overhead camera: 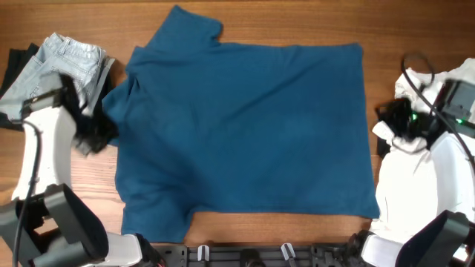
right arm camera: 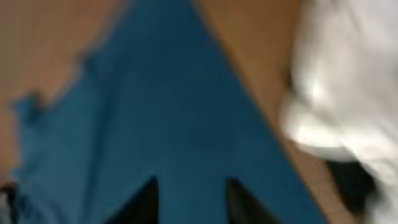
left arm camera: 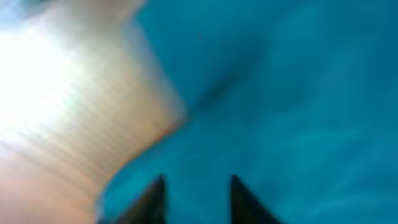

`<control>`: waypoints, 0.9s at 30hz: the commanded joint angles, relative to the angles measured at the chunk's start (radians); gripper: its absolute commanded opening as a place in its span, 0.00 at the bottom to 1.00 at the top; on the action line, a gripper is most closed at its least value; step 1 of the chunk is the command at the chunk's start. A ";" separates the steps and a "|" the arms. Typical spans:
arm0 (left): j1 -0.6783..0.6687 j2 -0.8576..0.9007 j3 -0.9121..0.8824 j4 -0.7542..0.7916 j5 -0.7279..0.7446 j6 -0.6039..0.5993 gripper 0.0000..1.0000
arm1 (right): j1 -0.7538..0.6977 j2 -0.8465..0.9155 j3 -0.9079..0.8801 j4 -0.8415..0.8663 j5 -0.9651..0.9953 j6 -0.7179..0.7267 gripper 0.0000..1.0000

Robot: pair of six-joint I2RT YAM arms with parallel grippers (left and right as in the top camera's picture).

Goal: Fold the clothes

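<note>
A wooden bench [overhead camera: 245, 22] with a warm brown grain is seen from above, and most of its middle is covered by the dark blue shirt [overhead camera: 245, 126]. The shirt is laid out nearly flat, with its collar end toward the left end of the bench, one short sleeve reaching toward the far edge and the other toward the near edge. Its hem is turned toward the right end.

The white left arm [overhead camera: 37, 156] is raised from the near left corner and bent toward the shirt. Its dark left tool [overhead camera: 93, 137] is held at the collar-side edge of the cloth, blurred in the overhead view. The white right arm [overhead camera: 444, 234] is raised from the near right corner, with its wrist brought close to the hem.

A heap of pale denim [overhead camera: 70, 59] is piled at the far left corner on a dark cloth [overhead camera: 18, 63]. A white cloth [overhead camera: 460, 78] is bunched at the right end.

What is lost overhead is given by the wrist cameras. In the left wrist view two dark fingers [left arm camera: 155, 193] are shown spread apart over blue cloth beside bare, brightly lit wood, with nothing seen pinched between them. In the right wrist view the right tool [right arm camera: 189, 182] is likewise shown spread, with only blue cloth behind the gap and the white cloth off to one side. Both wrist views are heavily blurred, so contact with the shirt cannot be told.
</note>
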 commanded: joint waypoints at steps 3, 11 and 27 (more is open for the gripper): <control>-0.230 0.006 0.029 0.327 0.114 0.127 0.17 | 0.174 0.111 0.016 0.285 -0.045 0.097 0.15; -0.320 0.148 0.029 0.728 0.088 0.127 0.26 | 0.242 0.499 0.016 0.625 0.272 0.244 0.04; -0.320 0.450 0.029 1.096 0.088 0.127 0.36 | 0.181 0.562 0.101 0.420 0.388 0.263 0.04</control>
